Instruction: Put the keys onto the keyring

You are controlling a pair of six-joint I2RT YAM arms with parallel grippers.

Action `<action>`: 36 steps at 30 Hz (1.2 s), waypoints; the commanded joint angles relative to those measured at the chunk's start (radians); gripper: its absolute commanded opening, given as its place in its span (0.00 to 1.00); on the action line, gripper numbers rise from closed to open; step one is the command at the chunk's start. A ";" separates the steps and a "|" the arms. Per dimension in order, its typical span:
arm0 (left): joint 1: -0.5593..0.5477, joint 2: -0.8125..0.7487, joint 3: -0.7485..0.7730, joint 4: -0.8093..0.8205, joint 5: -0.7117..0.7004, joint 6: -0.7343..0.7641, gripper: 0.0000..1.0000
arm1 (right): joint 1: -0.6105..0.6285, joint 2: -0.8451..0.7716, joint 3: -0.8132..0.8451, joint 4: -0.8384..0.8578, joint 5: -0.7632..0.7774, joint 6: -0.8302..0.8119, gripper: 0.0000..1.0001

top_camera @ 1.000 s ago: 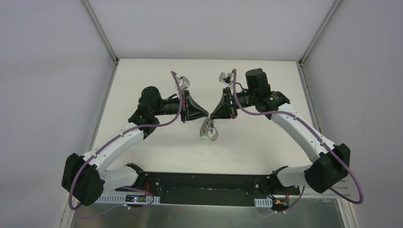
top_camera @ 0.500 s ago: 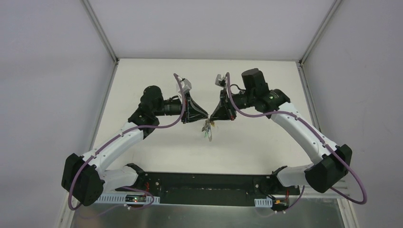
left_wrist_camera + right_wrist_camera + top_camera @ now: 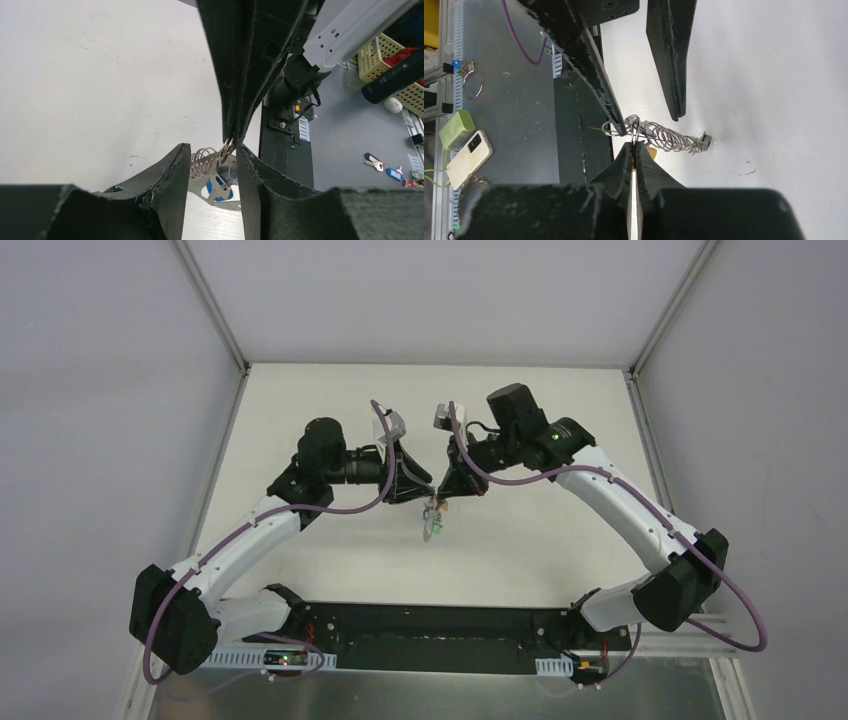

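Right gripper (image 3: 634,145) pinched shut, apparently on a thin wire loop of the silver keyring.
Pale silver coiled keyring (image 3: 665,137) touching at 12 o'clock, axis 9-to-3; left gripper (image 3: 212,155) spread open.

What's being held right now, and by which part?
The right gripper is shut on the keyring, pinching one thin wire loop of it. The left gripper is open, its fingers straddling the coil without clamping.
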 commanded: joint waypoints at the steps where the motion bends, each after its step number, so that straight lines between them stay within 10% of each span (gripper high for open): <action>1: 0.004 -0.022 0.012 0.066 0.078 0.036 0.39 | 0.012 0.012 0.046 -0.025 0.000 -0.021 0.00; 36: -0.012 0.020 0.047 0.019 0.115 0.054 0.15 | 0.012 0.023 0.020 0.023 -0.062 0.012 0.00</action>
